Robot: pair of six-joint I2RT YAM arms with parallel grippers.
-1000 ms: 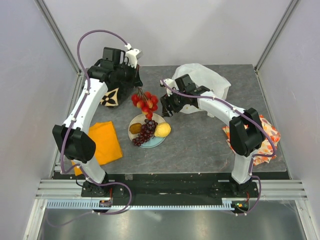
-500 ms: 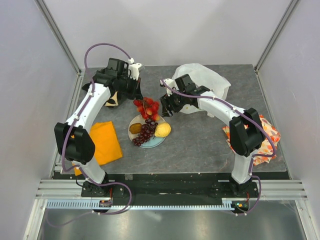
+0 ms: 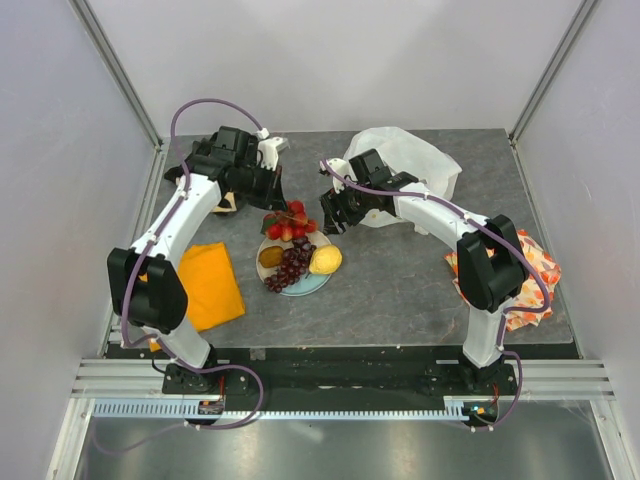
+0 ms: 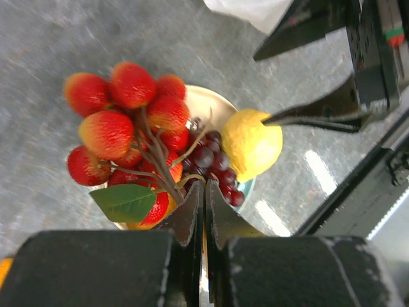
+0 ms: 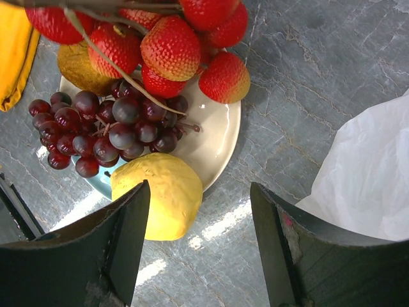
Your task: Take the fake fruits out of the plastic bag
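My left gripper (image 3: pixel 276 200) is shut on the stem of the red berry cluster (image 3: pixel 288 222) and holds it over the far edge of the plate (image 3: pixel 312 284); the left wrist view shows the jaws (image 4: pixel 204 194) pinching the stem below the berries (image 4: pixel 128 121). On the plate lie the purple grape bunch (image 3: pixel 291 266), yellow lemon (image 3: pixel 325 260) and brown oval piece (image 3: pixel 270 257). My right gripper (image 3: pixel 334 213) is open and empty just right of the berries, between the plate and the white plastic bag (image 3: pixel 408 168). No citrus slice shows.
A black bag with a beige flower (image 3: pixel 229 202) lies under the left arm. An orange cloth (image 3: pixel 208 285) lies at the near left. A fruit-patterned cloth (image 3: pixel 527 268) lies at the right edge. Walls enclose the table.
My left gripper has carried the berry cluster nearer, from beyond the plate to over its far edge. The right arm has not moved.
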